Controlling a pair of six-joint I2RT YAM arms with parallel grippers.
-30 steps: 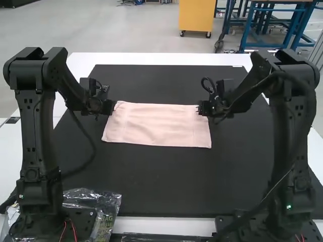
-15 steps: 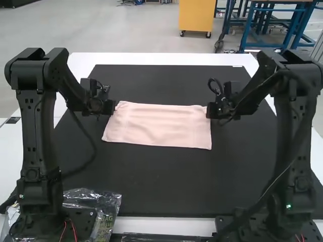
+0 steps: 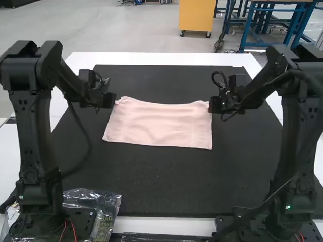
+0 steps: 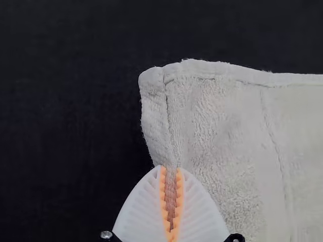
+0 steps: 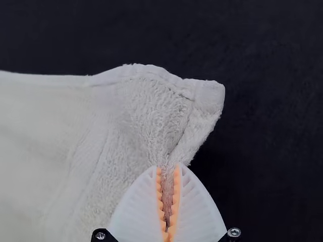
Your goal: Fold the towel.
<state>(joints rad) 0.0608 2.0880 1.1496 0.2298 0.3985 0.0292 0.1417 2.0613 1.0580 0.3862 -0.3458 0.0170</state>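
In the high view the pink towel (image 3: 159, 123) lies as a wide rectangle on the black mat, its far edge dipping between two pinched ends. My left gripper (image 3: 115, 102) is at its far left corner, and my right gripper (image 3: 209, 107) at its far right corner. The left wrist view has the left gripper (image 4: 171, 171) shut on a pinch of the towel (image 4: 217, 131) beside a corner. Likewise, the right wrist view has the right gripper (image 5: 167, 171) shut on gathered cloth of the towel (image 5: 126, 116) near the other corner.
The black mat (image 3: 161, 181) covers most of the white table (image 3: 166, 59). A clear plastic bag (image 3: 103, 204) lies at the near left, beside the left arm's base.
The right gripper moved outward to the right, then rose slightly. The left gripper has also risen a little. The towel's far edge now sags between them, its far corners lifted.
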